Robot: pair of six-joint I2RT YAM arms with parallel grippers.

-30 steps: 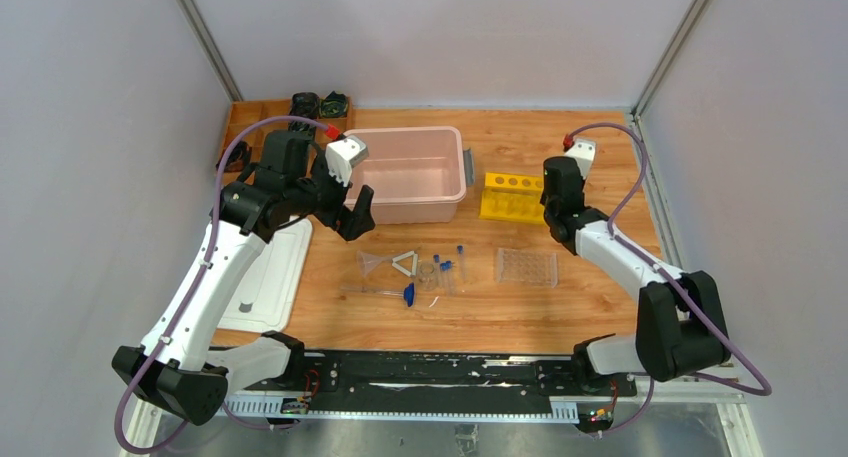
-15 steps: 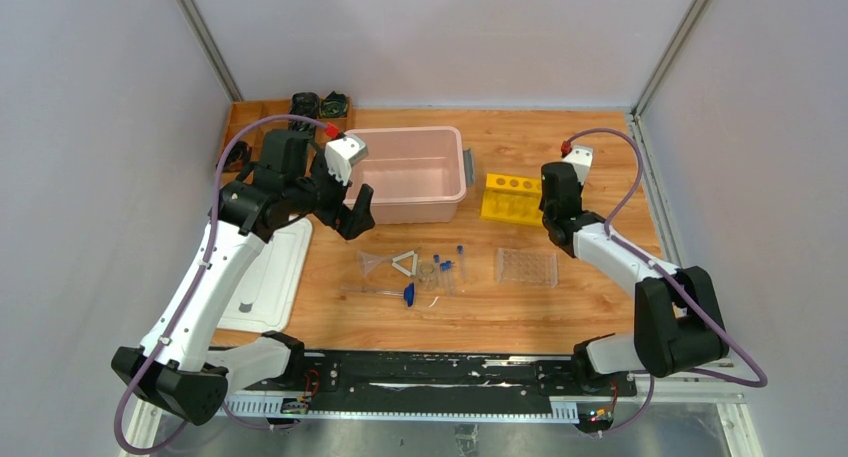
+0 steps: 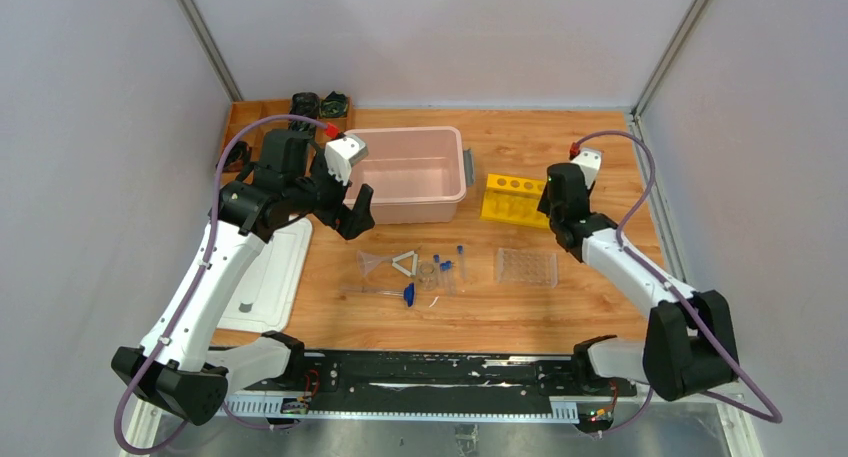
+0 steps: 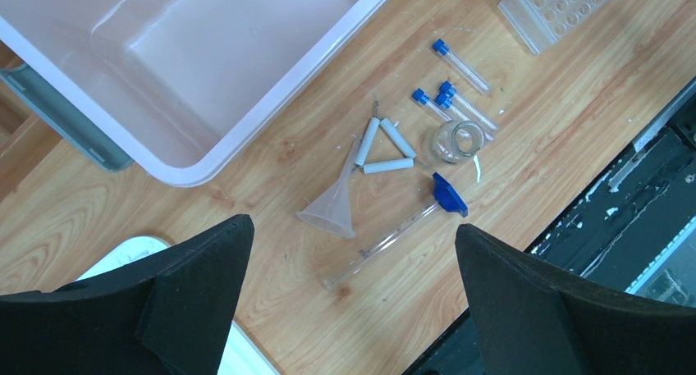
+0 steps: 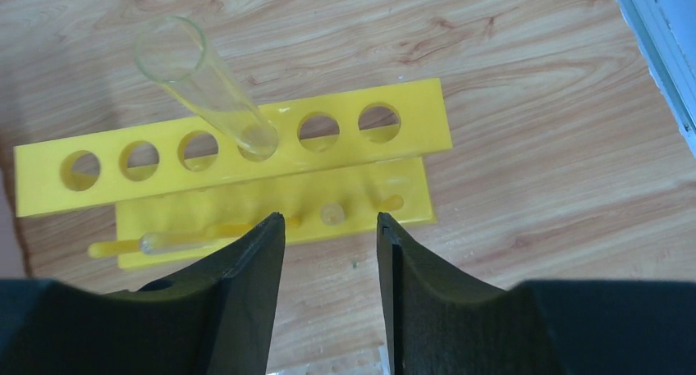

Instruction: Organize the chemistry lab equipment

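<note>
Right pincer parted, empty, clear tube leaning in yellow rack, mouth upward

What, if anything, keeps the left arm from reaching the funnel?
Nothing visible, so probably yes. The left hand hangs open over the funnel, which lies uncovered beside the triangle.

4 blue-cap tubes, 2 racks

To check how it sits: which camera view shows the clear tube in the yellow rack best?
The right wrist view: the clear tube shows close, leaning in the fourth hole from the left of the yellow rack. The top external view shows the rack small, the tube not discernible. The left wrist view shows neither.
</note>
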